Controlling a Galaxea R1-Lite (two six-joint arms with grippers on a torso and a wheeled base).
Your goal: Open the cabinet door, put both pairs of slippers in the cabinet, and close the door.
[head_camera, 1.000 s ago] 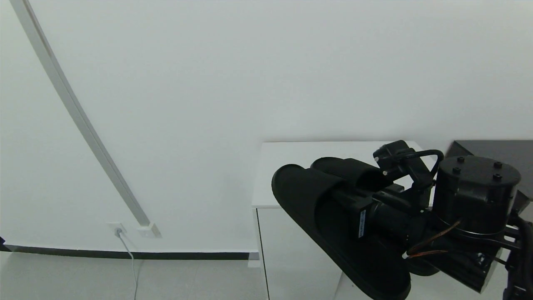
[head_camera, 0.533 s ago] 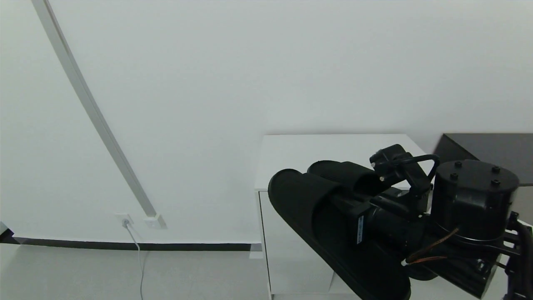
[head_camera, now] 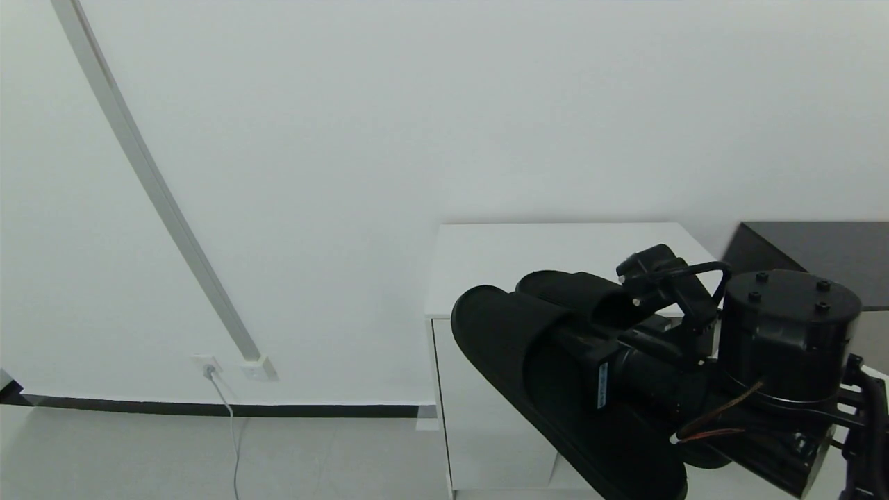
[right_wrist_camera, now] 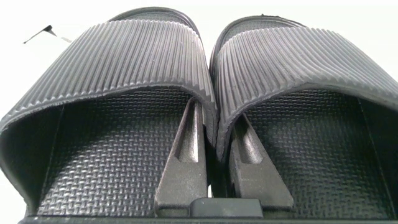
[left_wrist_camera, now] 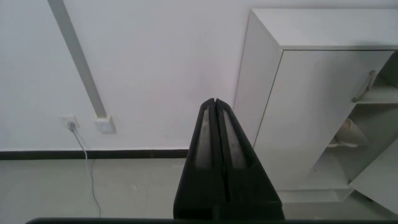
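A pair of black slippers (head_camera: 500,326) hangs in the air before the white cabinet (head_camera: 555,250), toes towards the wall. My right gripper (head_camera: 555,333) is shut on them. In the right wrist view its fingers (right_wrist_camera: 186,155) sit one inside each slipper (right_wrist_camera: 124,68), pinching the two inner walls together. My left gripper (left_wrist_camera: 216,143) is shut on nothing and hangs left of the cabinet (left_wrist_camera: 298,93). The cabinet door (left_wrist_camera: 317,118) with its handle (left_wrist_camera: 365,87) is shut. A pale slipper-like thing (left_wrist_camera: 344,134) lies on an inner shelf.
A grey conduit strip (head_camera: 153,187) runs slanting down the wall to a socket with a cable (head_camera: 206,364). A dark surface (head_camera: 806,239) stands right of the cabinet. Open floor lies left of the cabinet.
The head view shifted between one second and half a second ago, so the camera moved. Since then the right gripper with the slippers has hardly moved.
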